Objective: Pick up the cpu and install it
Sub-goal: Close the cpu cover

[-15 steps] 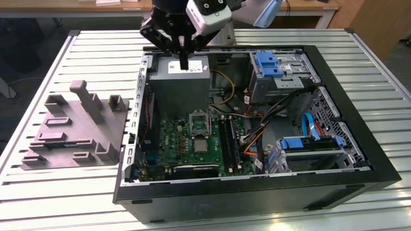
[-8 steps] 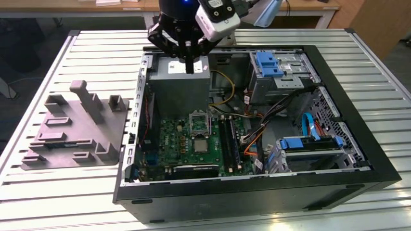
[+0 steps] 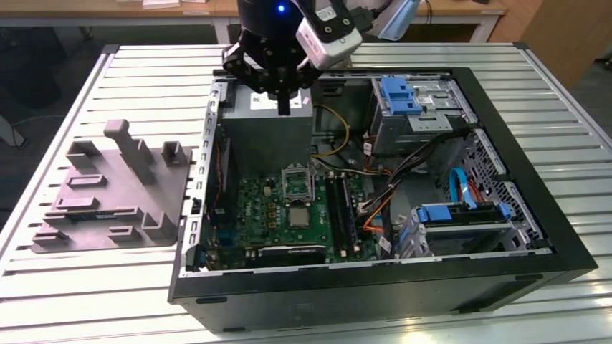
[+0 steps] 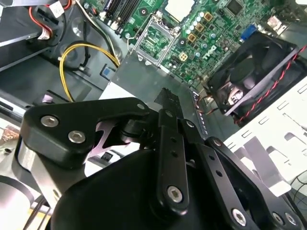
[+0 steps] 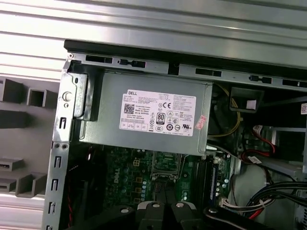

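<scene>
The cpu [image 3: 299, 216] is a small pale silver square lying flat on the green motherboard [image 3: 258, 215] inside the open computer case. It sits just beside the silver socket frame [image 3: 297, 183] with a dark centre. In the second wrist view the cpu [image 4: 180, 7] lies past the socket frame [image 4: 156, 39]. My gripper [image 3: 284, 107] hangs above the grey power supply [image 3: 272, 129], well short of the cpu and higher than the case. Its black fingers [image 4: 168, 98] are shut together with nothing between them. In the first wrist view the fingers [image 5: 163, 194] point towards the socket frame [image 5: 166, 167].
The black case [image 3: 383, 276] lies open on a slatted metal table [image 3: 86, 287]. A grey fixture block [image 3: 115, 193] stands on the exterior view's left. Blue drive brackets [image 3: 397, 97], loose cables [image 3: 421, 179] and a black fan [image 4: 249, 76] crowd the case.
</scene>
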